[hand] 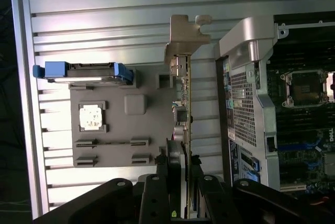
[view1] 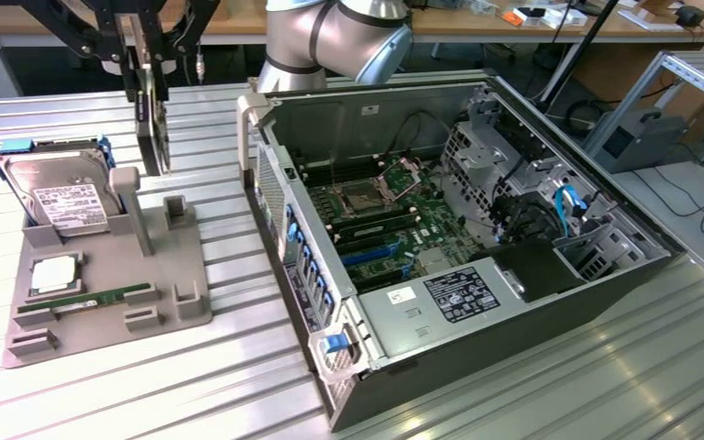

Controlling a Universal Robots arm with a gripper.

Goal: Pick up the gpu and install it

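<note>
GPU: held on edge, long axis roughly level, hanging from the gripper over the rear of the grey parts holder. The wrist view shows the card edge-on, with its metal bracket at the far end from the gripper. Jaws narrow, clamped on the card's two faces near one end.

Cannot tell whether the card's lower edge is clear of the holder's upright posts; in the exterior view it sits just beside them.

Holder contents: hard drive in a blue caddy, a CPU, a green memory stick. None touched by the gripper.

Open computer case lies on the ribbed metal table at the exterior view's right, apart from the card. Motherboard exposed; blue expansion slots look unoccupied.

Step in hand, by my reading: carrying the card between holder and case.

Notes on doing it well:
- The grip is near one end of a long, thin board, so the free end could swing. Move slowly and avoid sudden rotations.
- Rise straight until the lower edge is plainly above the posts before any sideways travel.
- Keep the board plumb, since tilt shows up as an offset at the lower edge.
- The case's near wall and handle stand tall; the card must pass above them.
</note>
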